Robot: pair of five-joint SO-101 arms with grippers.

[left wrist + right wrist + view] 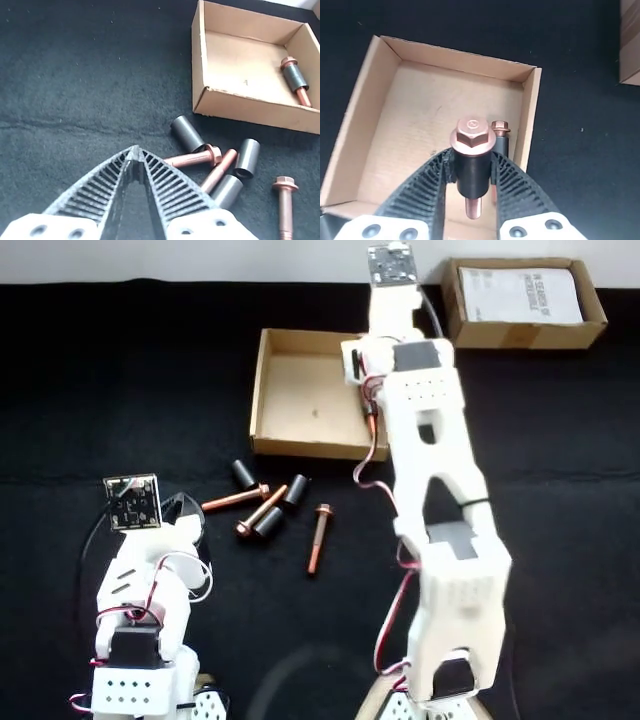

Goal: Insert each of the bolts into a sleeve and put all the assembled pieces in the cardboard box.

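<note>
— Clamped on what, over on the right?
— On a sleeved bolt [471,172], pinched across its dark sleeve by the right gripper [470,159]. Hangs above the cardboard box [415,110], close to one side wall.
— Long axis?
— Roughly upright: coppery hex head up, smooth shank poking down toward the plain card floor. Probably needs only a straight drop.
— Landing free?
— Not quite: another assembled piece [500,136] just beside and below, flat along that wall. Might get knocked.
— And the left?
— Left gripper [136,150]: pressed together on nothing, ribbed fingers meeting at the tips. Sits nearer the loose parts on the black cloth [75,75]: matte grey sleeves [187,133], copper bolts [284,205], scattered just outside the box.
</note>
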